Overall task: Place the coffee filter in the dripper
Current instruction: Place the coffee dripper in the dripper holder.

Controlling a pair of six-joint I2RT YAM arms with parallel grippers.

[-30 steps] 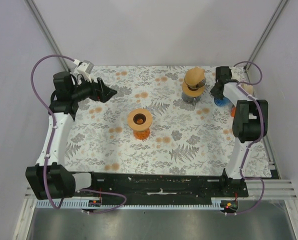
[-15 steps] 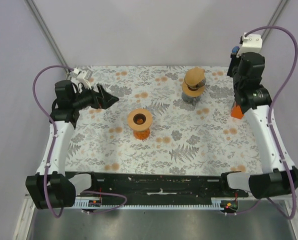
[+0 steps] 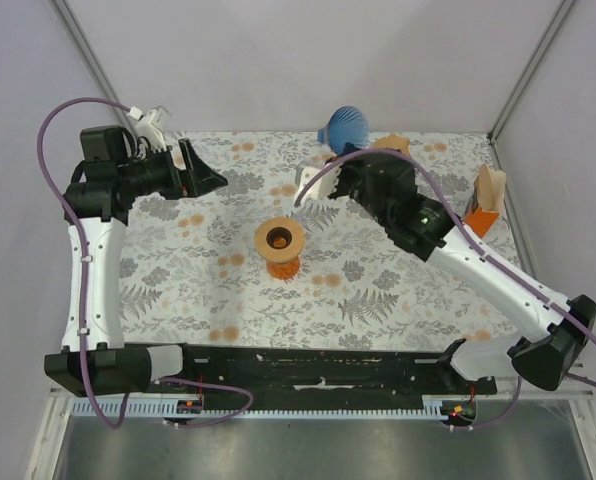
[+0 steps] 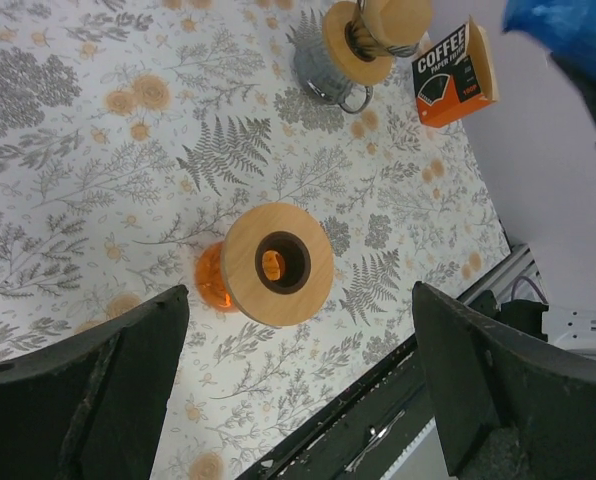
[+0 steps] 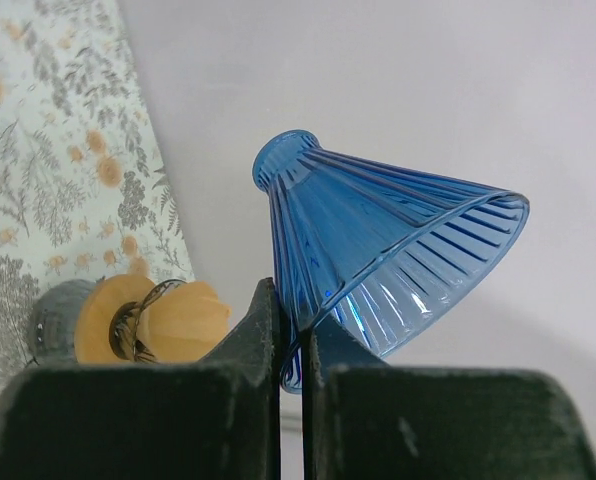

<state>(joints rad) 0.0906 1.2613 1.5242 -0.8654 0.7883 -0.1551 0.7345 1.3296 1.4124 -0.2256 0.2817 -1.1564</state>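
Currently my right fingers [image 5: 293,335] are clenched on the rim of the blue dripper [image 3: 344,127], held high over the far tabletop [image 3: 378,290], presumably bound for the wooden stand [image 3: 279,238]; my left fingers [image 3: 206,177] gape empty, and the filters [image 3: 487,186] sit in their box [image 3: 481,216] at the right edge.

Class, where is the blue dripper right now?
In the top view the blue dripper is held aloft over the far edge of the table, its rim pinched in the right gripper, just left of the wooden-topped pot.

The dripper [image 5: 378,250] is glossy ribbed plastic, the stand [image 4: 240,262] matt wood.
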